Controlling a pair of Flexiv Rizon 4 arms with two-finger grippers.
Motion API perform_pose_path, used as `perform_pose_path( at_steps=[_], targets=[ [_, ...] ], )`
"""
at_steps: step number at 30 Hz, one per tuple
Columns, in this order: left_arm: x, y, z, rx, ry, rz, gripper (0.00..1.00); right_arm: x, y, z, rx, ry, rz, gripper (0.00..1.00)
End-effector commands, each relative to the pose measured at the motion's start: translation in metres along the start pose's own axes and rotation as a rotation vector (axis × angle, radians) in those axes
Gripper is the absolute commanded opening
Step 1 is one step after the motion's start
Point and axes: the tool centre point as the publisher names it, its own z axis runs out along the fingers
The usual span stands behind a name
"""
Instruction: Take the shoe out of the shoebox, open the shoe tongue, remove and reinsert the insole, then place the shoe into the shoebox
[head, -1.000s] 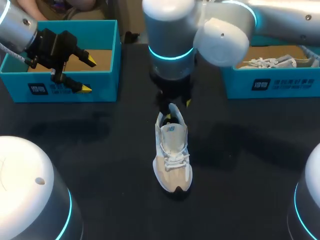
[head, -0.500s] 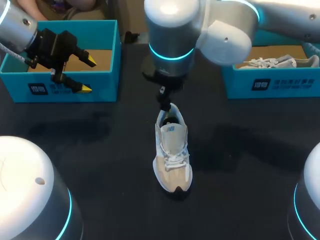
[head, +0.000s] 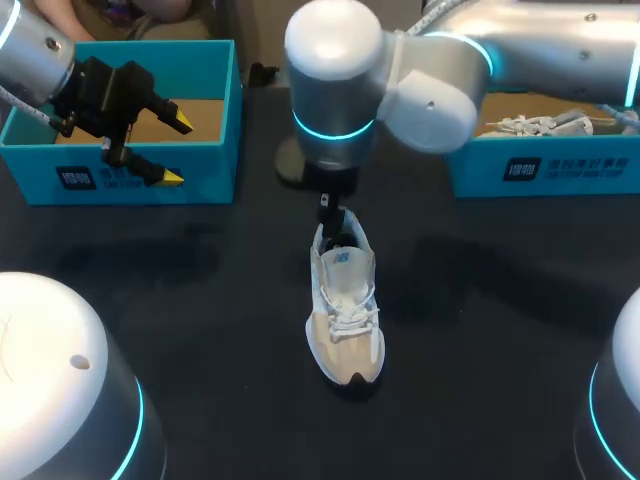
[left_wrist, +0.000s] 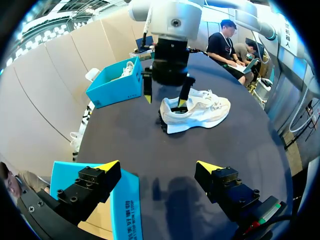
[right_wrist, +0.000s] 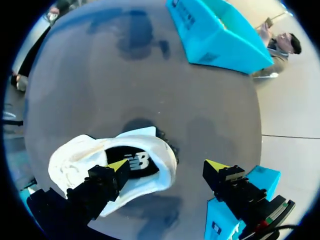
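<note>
A white and beige shoe (head: 345, 305) stands upright on the dark table, toe toward the front edge. My right gripper (head: 335, 212) hangs just above its heel, mostly hidden under the arm's wrist. In the right wrist view my right gripper (right_wrist: 167, 165) is open. One finger is over the shoe (right_wrist: 80, 160) opening with its black insole (right_wrist: 137, 162), and the other is outside the heel. My left gripper (head: 150, 148) is open over the left blue shoebox (head: 130, 180). From the left wrist view the left gripper (left_wrist: 157, 166) holds nothing and the shoe (left_wrist: 197, 110) lies far ahead.
A second blue shoebox (head: 540, 165) at the back right holds another pale shoe (head: 555, 125). Two round white arm bases (head: 60, 380) stand at the front corners. The left shoebox has a bare cardboard floor.
The right gripper let go of the shoe's heel, opened wide and moved down a little. The shoe stayed put. The left arm kept still.
</note>
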Motion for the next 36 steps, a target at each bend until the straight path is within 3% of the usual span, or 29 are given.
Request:
perform_pose_path(
  at_steps=[1,3,7,12,17,22,25,26,27,29,30,36],
  targets=[
    [0.000,-0.001,0.000,-0.004,0.002,-0.001,1.00,-0.006,0.005,0.020,0.008,0.025,-0.026,0.94],
    [0.000,-0.001,0.000,-0.004,0.002,-0.001,1.00,-0.007,0.004,0.025,0.015,0.028,-0.043,0.94],
    [0.000,-0.001,0.000,-0.004,0.002,-0.001,1.00,-0.008,0.003,0.029,0.026,0.036,-0.073,0.80],
    [0.000,-0.001,0.000,-0.004,0.002,-0.001,1.00,-0.008,-0.001,0.033,0.030,0.051,-0.100,0.73],
    [0.000,-0.001,0.000,-0.004,0.002,-0.001,1.00,-0.005,-0.005,0.043,0.065,0.062,-0.140,0.80],
    [0.000,-0.001,0.000,-0.004,0.002,-0.001,1.00,-0.006,-0.005,0.045,0.062,0.067,-0.129,0.67],
    [0.000,-0.001,0.000,-0.004,0.002,-0.001,1.00,-0.007,-0.004,0.046,0.064,0.067,-0.131,0.68],
    [0.000,-0.001,0.000,-0.004,0.002,-0.001,1.00,-0.008,-0.004,0.046,0.064,0.067,-0.131,0.66],
    [0.000,-0.001,0.000,-0.004,0.002,-0.001,1.00,-0.008,-0.004,0.046,0.064,0.067,-0.132,0.54],
    [0.000,-0.001,0.000,-0.004,0.002,-0.001,1.00,-0.008,-0.004,0.046,0.067,0.067,-0.138,0.47],
    [0.000,-0.001,0.000,-0.004,0.002,-0.001,1.00,-0.009,-0.004,0.047,0.070,0.069,-0.144,0.39],
    [0.000,-0.001,0.000,-0.004,0.002,-0.001,1.00,-0.008,-0.004,0.048,0.080,0.072,-0.151,0.28]
  ],
)
